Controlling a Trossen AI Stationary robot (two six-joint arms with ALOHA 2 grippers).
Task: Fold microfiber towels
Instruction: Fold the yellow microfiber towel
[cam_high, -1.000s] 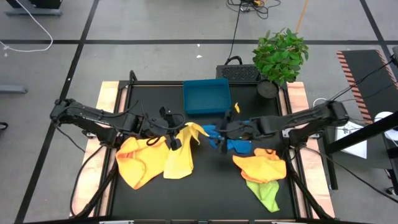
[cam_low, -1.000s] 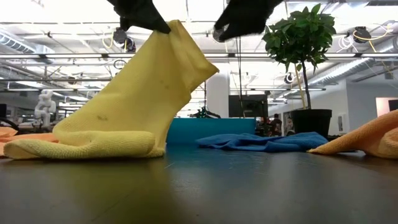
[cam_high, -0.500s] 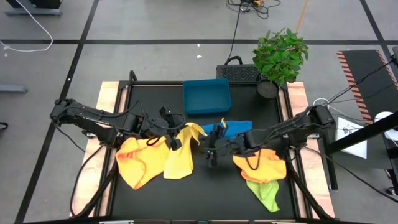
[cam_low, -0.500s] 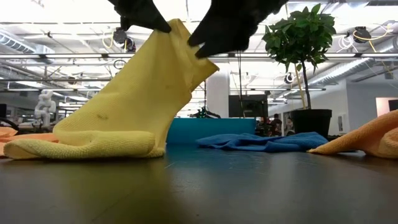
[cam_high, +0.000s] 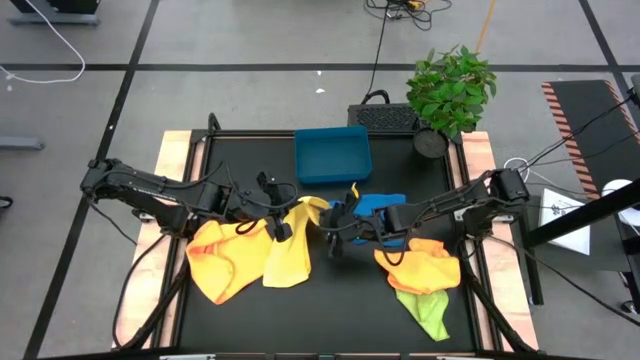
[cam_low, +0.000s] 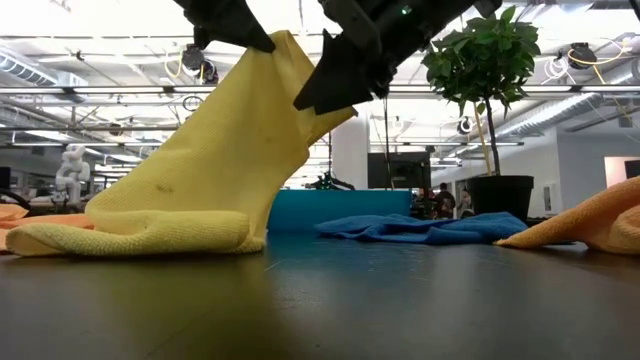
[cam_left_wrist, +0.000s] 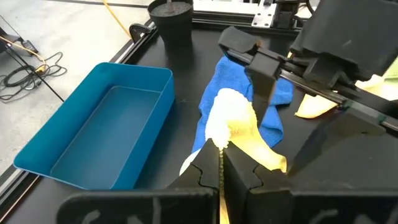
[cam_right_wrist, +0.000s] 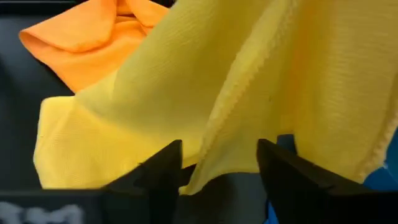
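My left gripper (cam_left_wrist: 221, 163) is shut on a pale yellow microfiber towel (cam_low: 215, 150) and holds one corner high, left of the table's middle. The towel slopes down to its lower part (cam_low: 140, 232), which lies bunched on the table. My right gripper (cam_right_wrist: 219, 163) is open at the towel's hanging side edge (cam_right_wrist: 214, 146), one finger on either side; whether they touch it I cannot tell. A blue towel (cam_high: 378, 208) lies crumpled behind it. Orange-yellow towels lie at the left (cam_high: 222, 258) and right (cam_high: 422, 266), with a lime green one (cam_high: 430, 310) near the front. My left gripper pinches the yellow towel's raised corner (cam_left_wrist: 219, 144) between its two shut fingers, and a tuft of the corner sticks out past the fingertips. The fingers slant down from the table's left. The cloth hangs below them, drawn fairly taut, with its lower part on the table.
A rigid blue tray (cam_high: 332, 155) stands at the far middle of the table. A potted plant (cam_high: 450, 90) stands at the far right corner. Wooden strips (cam_high: 180, 150) run along both side edges. Bare black tabletop shows at the near middle (cam_high: 340, 310).
My right gripper has come down from above the blue towel toward the table's left and near edge, up to the yellow towel's hanging edge. The left gripper and the towel have kept still.
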